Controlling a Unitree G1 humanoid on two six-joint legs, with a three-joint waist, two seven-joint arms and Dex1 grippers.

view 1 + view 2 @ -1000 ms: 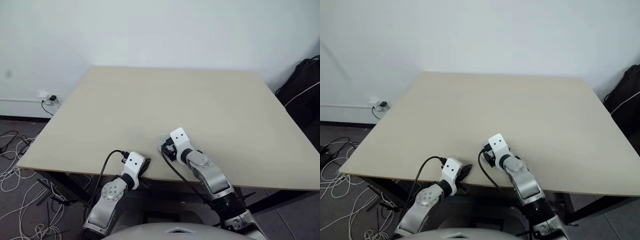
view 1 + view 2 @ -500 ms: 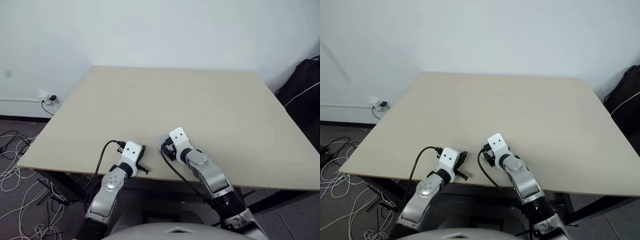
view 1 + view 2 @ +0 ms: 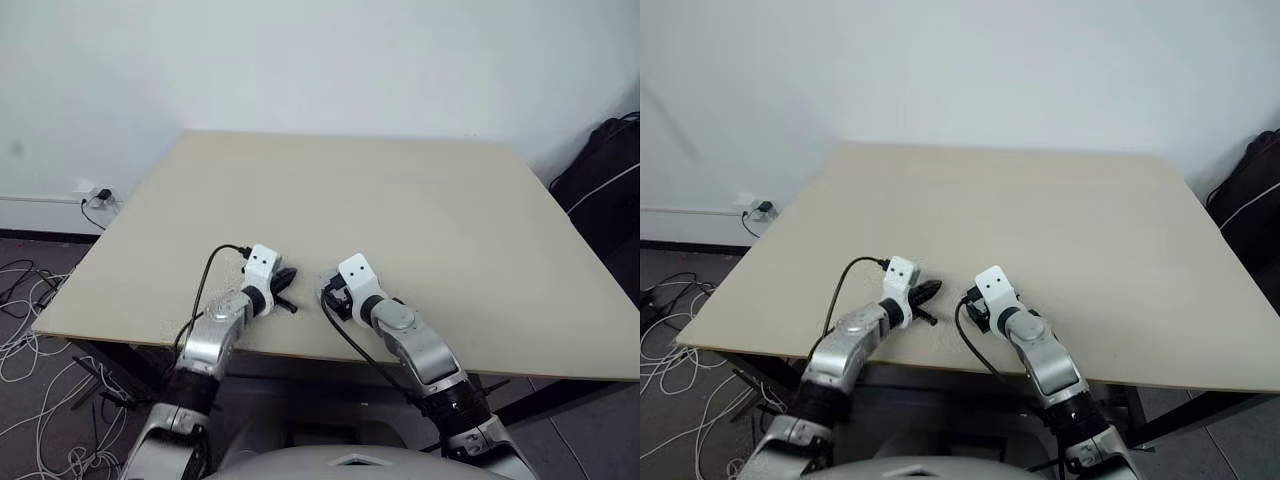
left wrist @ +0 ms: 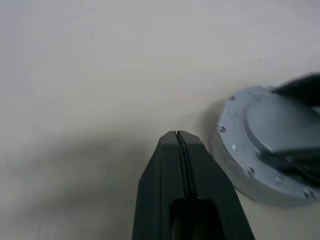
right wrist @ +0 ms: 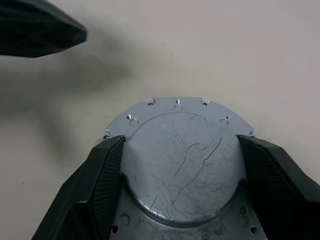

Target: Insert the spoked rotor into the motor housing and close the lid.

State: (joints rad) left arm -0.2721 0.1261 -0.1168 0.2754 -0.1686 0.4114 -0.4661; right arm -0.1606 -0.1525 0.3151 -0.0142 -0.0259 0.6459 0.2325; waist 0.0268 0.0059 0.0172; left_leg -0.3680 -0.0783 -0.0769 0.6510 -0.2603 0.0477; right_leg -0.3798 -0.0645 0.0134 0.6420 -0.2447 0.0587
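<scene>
1. Right gripper [image 5: 177,185] of mine is clamped on the lid [image 5: 181,165], one black finger [image 5: 100,185] against each side of the silver-grey disc, which rests flat on the table [image 3: 400,200].
2. Its smooth, scratched face is up, with small holes round the rim.
3. My left gripper [image 4: 178,137], clenched tight and holding nothing, hovers just beside that disc, over bare tabletop near the front edge.

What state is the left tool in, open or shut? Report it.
Shut. In the left wrist view the left tool's two black fingers meet along one thin seam, with nothing between them, over the bare table.
</scene>
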